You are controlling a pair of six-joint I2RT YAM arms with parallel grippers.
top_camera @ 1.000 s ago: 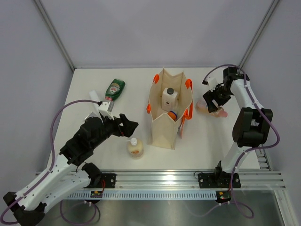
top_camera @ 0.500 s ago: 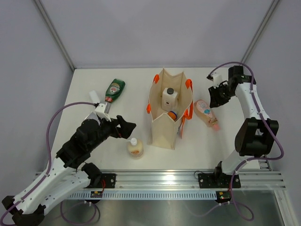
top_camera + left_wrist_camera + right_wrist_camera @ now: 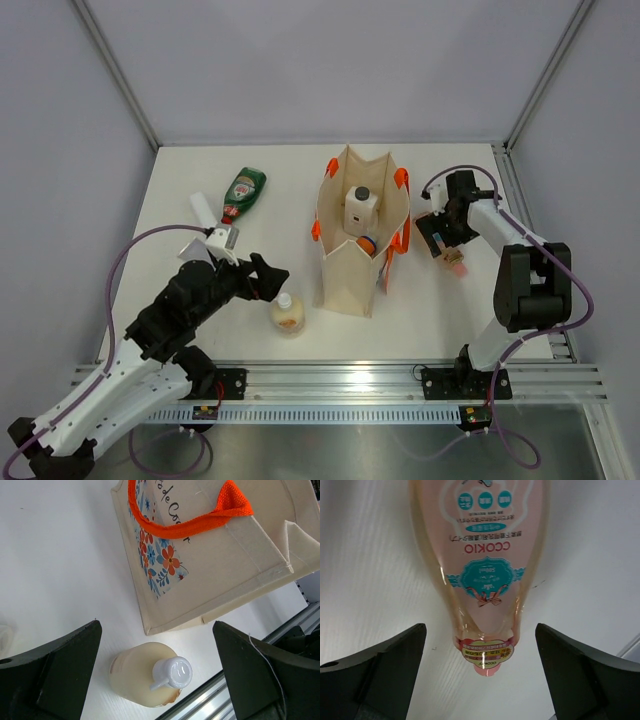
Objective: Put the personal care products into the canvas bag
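At far left the white tube (image 3: 203,209) and the green red-capped bottle (image 3: 243,190) lie on the table (image 3: 180,180), well apart from the bag; I leave them for later. My left gripper (image 3: 268,278) hangs with its jaws spread wide, and the cream pump bottle (image 3: 145,680) stands upright between and below them, just beside the near corner of the canvas bag (image 3: 345,270). I want to come straight down and pinch the round body, not the pump head, keeping the finger on the bag side off the canvas so the tote is not nudged.

The bag stands open in the middle, with the white black-capped bottle (image 3: 361,208) and the orange cylinder (image 3: 366,243) already inside.

On the right, my right gripper (image 3: 443,228) is also spread wide, holding nothing. The pink clear bottle (image 3: 482,555) lies flat on the table just beside the bag, its cap end between the fingers (image 3: 375,665) without touching them. The neck tapers and looks slick, so I would slide forward to the broader body before closing.
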